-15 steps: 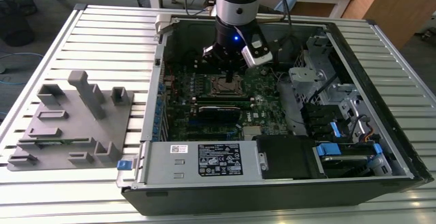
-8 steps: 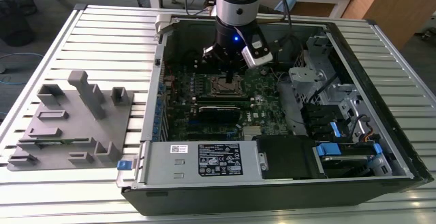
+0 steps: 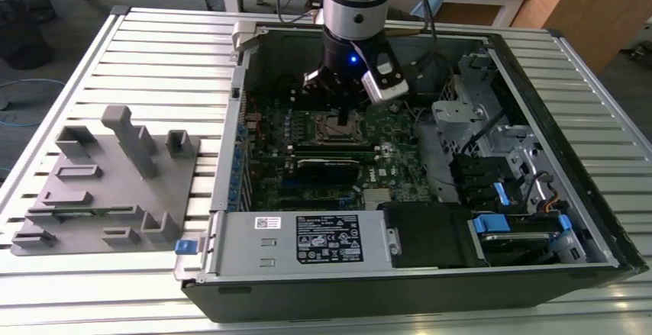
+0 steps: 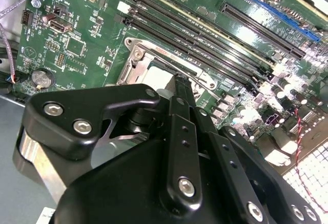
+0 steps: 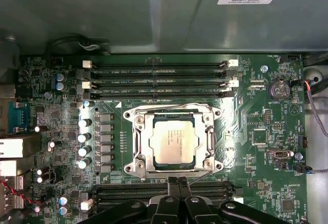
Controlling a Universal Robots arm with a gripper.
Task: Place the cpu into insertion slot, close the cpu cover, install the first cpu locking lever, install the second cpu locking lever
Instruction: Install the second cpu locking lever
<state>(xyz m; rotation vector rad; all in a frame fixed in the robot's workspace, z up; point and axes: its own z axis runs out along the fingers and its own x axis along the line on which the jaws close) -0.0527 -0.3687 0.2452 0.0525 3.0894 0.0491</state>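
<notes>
Gripper (image 5: 178, 190): hangs low over the motherboard, at the edge of the socket; fingers pressed together, nothing seen between them, tips on or just above a thin wire lever at that edge, contact not certain.
Lever (image 4: 195, 84): thin wire rod running along one side of the socket, just under the fingertips in the second wrist view.
Cover (image 5: 174, 117): lies flat over the socket, its window framing the chip.
Cpu (image 5: 173, 141): seated in the slot, silver top showing through the window, just beyond the fingertips.
Slot (image 3: 335, 128): mid-board, directly below the arm in the exterior view.
Axis: lever's length runs crosswise to the fingers, parallel to the memory slots (image 5: 159, 69).
</notes>
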